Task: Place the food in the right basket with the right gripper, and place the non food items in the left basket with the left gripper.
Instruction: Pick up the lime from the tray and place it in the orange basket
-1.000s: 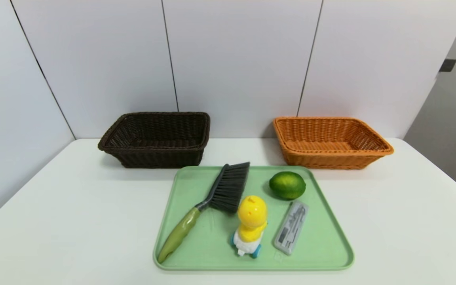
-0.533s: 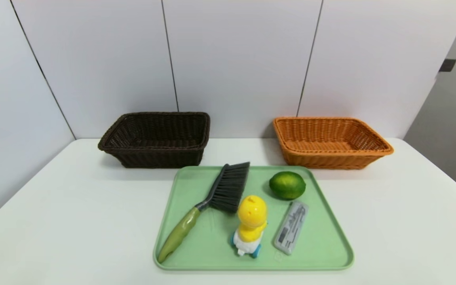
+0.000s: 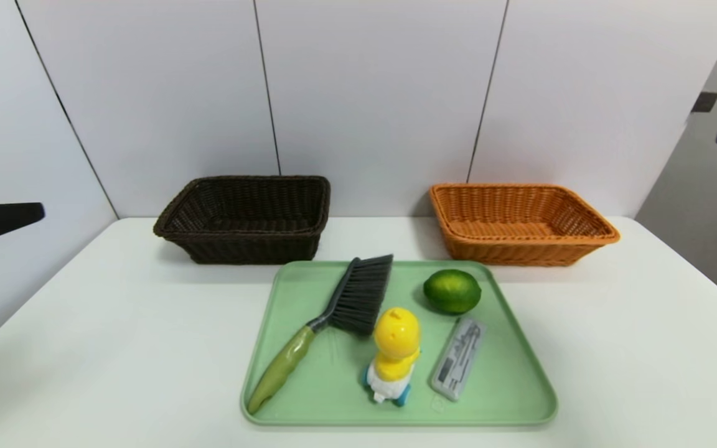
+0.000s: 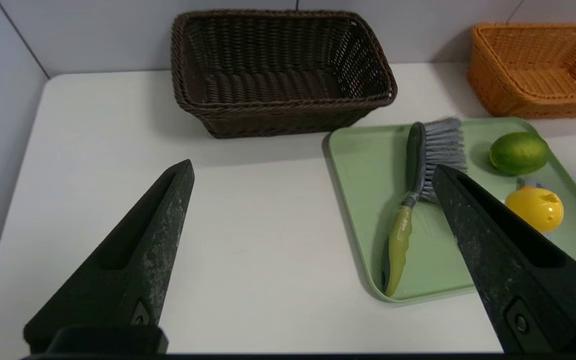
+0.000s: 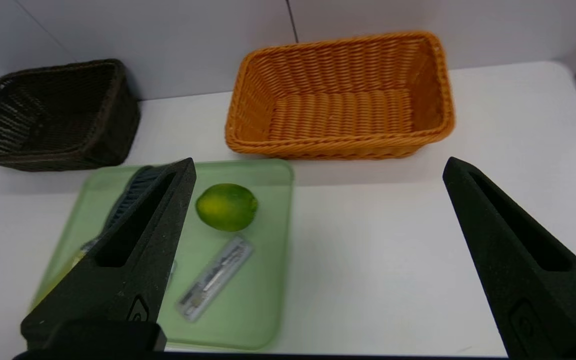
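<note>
**Both Grippers Hung Wide Over an Untouched Tray**

Nearest the robot, a pale green tray [image 3: 514, 373] lay on the white table [image 3: 116, 348], holding all four items. At its near left corner rested the green handle of the brush [image 3: 327, 323], which ran diagonally away so that its grey bristles reached the tray's far edge. Just right of the bristles stood the yellow toy figure [image 3: 394, 351] on its white-and-blue base, and right of that, close beside it, lay the flat grey case [image 3: 458, 358]. Beyond the case, toward the tray's far right corner, sat the lime [image 3: 452, 291], glossy and apart from its neighbours.

The left gripper [image 4: 313, 200] hung above the table's left side, its fingers spread wide and holding nothing; only a dark tip showed at the left edge of the head view. The right gripper [image 5: 318, 200] hung above the table's right side, likewise splayed and empty, well clear of the lime.

Farthest off, against the white panelled wall [image 3: 371, 93], stood the two baskets, well apart: the left basket [image 3: 243, 246], dark brown, beyond the tray's far left corner, and the right basket [image 3: 520, 252], orange-tan, beyond its far right corner.
</note>
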